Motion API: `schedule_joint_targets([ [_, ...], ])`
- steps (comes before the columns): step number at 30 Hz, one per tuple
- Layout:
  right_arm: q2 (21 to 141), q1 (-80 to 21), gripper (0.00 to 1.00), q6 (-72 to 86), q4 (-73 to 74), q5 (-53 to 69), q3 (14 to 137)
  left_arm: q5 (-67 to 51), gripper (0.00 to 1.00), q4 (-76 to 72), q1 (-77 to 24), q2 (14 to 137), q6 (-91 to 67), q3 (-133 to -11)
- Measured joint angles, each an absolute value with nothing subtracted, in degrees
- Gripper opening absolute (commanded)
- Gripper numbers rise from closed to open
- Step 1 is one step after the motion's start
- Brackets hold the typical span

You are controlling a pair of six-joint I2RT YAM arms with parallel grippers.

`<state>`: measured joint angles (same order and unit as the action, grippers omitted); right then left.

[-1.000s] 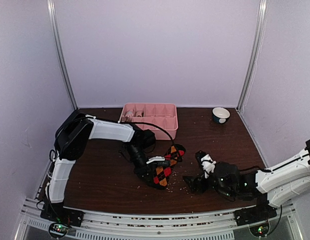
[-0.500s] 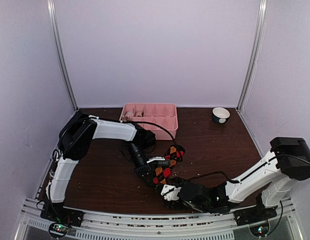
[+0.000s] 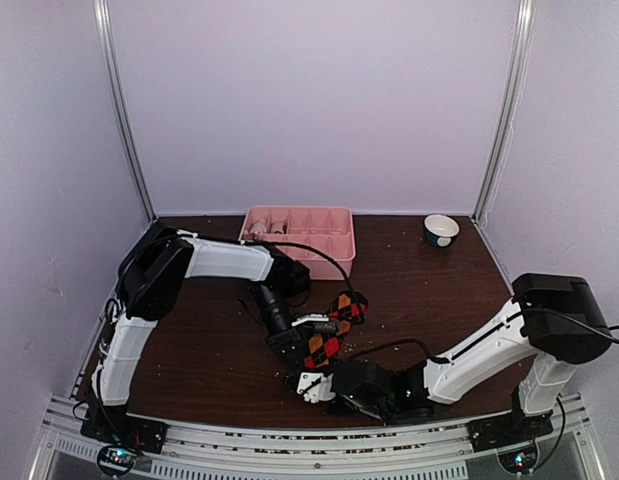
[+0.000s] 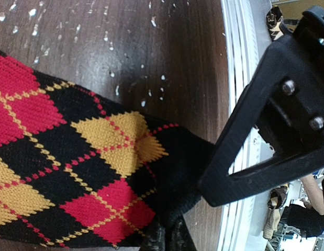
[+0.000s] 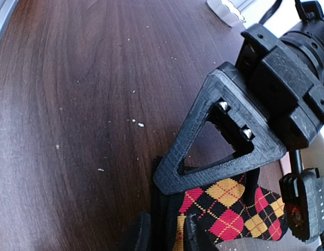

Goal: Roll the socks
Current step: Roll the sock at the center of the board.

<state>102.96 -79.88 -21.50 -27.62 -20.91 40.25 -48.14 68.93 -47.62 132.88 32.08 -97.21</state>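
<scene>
Right gripper (image 5: 168, 234) has crossed to argyle sock (image 5: 230, 209), jaws closing on its black end, hold unconfirmed; left gripper (image 4: 169, 238) pinches it; rolling probably next.

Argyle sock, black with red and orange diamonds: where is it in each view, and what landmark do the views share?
Top external: argyle sock mid-table, toward the near edge.
Left wrist: argyle sock fills the lower left.
Right wrist: argyle sock at the bottom right.
Shared landmark: dark wood table with pale specks.
</scene>
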Motion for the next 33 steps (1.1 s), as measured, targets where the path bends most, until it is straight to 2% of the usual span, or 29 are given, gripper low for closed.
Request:
schedule_joint_targets([
  [6,103.77,-79.31,0.0,-21.08,-25.54,-19.2,41.63,-48.47,0.06,69.14,-47.62,132.88,32.93,-97.21],
  [9,103.88,-78.89,0.0,-20.4,-24.6,-18.74,41.76,-48.66,0.14,69.17,-47.62,132.88,33.56,-97.21],
  [11,103.88,-78.52,0.0,-19.42,-24.18,-18.37,41.76,-48.93,0.37,69.25,-47.62,132.86,34.24,-97.21],
  [12,103.88,-78.32,0.0,-18.83,-23.99,-18.04,41.76,-48.95,0.54,69.36,-47.62,132.86,35.0,-97.19],
  [13,103.85,-78.06,0.0,-18.0,-23.75,-17.69,41.74,-49.01,0.82,69.56,-47.62,132.84,35.48,-97.17],
  [14,103.81,-77.8,0.0,-17.3,-23.7,-17.28,41.65,-48.93,0.96,69.63,-47.62,132.7,35.88,-96.9],
  [17,102.94,-76.44,0.0,-13.72,-23.77,-14.44,40.64,-49.52,0.98,68.69,-47.53,129.84,36.77,-93.58],
  [23,100.64,-73.19,0.0,-5.45,-24.93,-6.46,38.28,-41.1,0.97,56.25,-46.78,113.03,36.56,-78.08],
  [27,100.62,-70.54,0.0,0.64,-26.72,0.54,36.64,-36.86,0.92,48.93,-46.59,106.19,36.38,-73.76],
  [33,101.21,-63.79,0.0,9.91,-31.46,12.82,34.68,-33.87,0.81,40.45,-46.94,105.08,36.4,-69.8],
])
